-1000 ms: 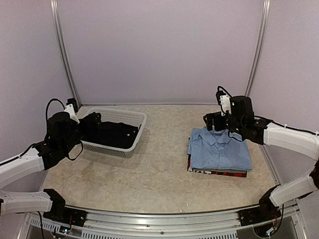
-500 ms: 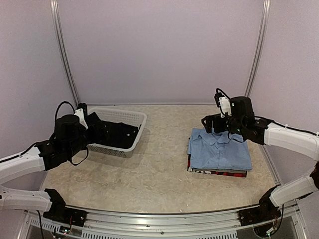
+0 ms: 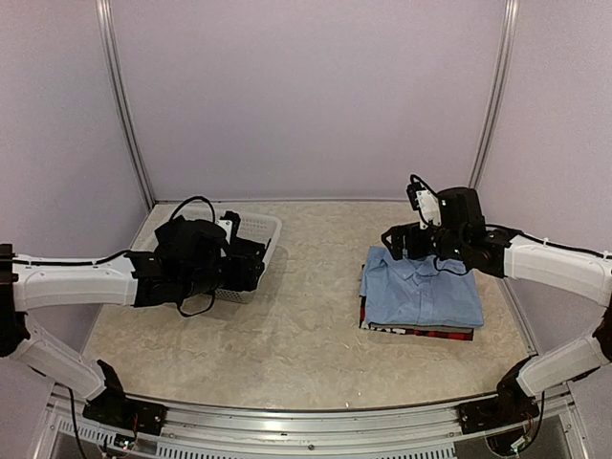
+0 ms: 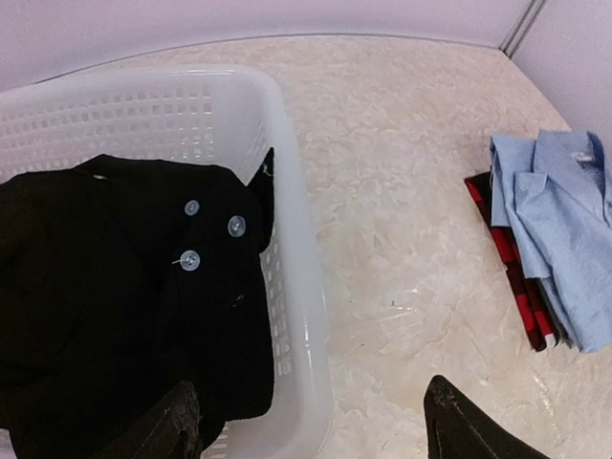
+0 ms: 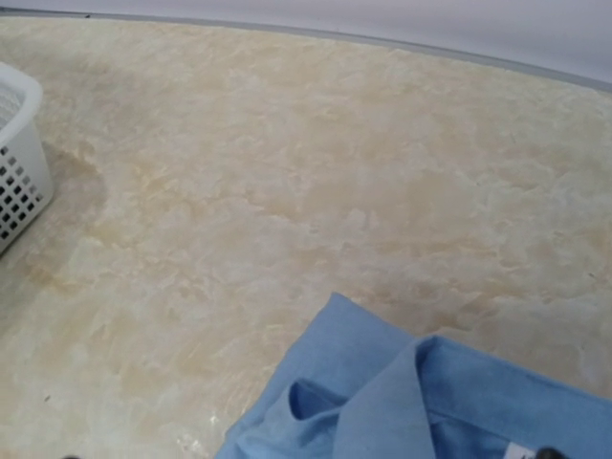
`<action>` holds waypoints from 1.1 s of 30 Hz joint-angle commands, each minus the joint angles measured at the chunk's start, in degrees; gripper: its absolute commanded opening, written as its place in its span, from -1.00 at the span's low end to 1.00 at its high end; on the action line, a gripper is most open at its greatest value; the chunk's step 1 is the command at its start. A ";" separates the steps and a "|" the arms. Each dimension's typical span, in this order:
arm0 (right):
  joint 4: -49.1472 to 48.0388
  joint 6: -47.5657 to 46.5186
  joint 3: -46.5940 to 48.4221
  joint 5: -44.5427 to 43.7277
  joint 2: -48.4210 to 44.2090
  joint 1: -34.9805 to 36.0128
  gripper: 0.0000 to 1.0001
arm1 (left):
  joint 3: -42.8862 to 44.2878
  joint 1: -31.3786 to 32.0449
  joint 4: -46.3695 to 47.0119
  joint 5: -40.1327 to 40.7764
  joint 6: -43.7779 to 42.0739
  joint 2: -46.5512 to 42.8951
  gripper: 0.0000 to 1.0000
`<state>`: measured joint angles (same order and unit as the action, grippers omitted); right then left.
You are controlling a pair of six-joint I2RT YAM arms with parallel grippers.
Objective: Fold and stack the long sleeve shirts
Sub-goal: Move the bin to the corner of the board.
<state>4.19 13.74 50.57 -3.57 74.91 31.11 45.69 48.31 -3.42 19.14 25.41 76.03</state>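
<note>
A beige, marbled worktop [image 3: 306, 335] holds a white plastic mesh basket [image 4: 298, 287] at the left of the overhead view. Crumpled inside it lies the soft black shirt [image 4: 105, 287], with three pale round buttons [image 4: 236, 226] showing. The left gripper [image 4: 311, 426] hangs over the basket's rim with its dark fingers spread wide, one above the black cloth and one above bare worktop, grasping nothing. At the right, the light blue shirt [image 3: 421, 292] lies folded into a neat rectangle, collar at its upper edge, on top of the folded red-and-black shirt [image 3: 421, 333], whose checked edge peeks out below. The right gripper [image 3: 392, 244] hovers by the blue collar, released and empty.
</note>
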 commanded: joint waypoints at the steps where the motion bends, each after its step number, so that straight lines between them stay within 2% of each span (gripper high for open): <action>1: 1.29 0.90 -0.92 0.99 -0.08 -0.14 0.99 | 6.87 1.29 -6.06 -2.47 -5.12 7.29 0.42; 7: 0.91 1.34 -1.87 1.13 -0.11 -0.09 0.99 | 13.30 1.50 -12.13 -0.37 -7.17 14.42 0.08; 13: 0.09 1.76 -3.38 1.52 0.26 -0.10 0.99 | 16.36 1.69 -16.26 0.69 -8.39 17.93 -0.22; 24: -0.61 2.34 -4.00 2.27 0.99 -0.05 0.99 | 21.49 1.48 -21.14 3.18 -12.86 22.66 -0.55; 33: -1.52 2.68 -4.90 2.69 0.84 -0.13 0.99 | 25.34 -2.71 -21.98 2.68 -18.15 25.98 -0.74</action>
<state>4.29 15.99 46.78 -1.41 75.53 31.11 68.40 47.59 -25.19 22.44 11.16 100.18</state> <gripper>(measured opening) 0.995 0.163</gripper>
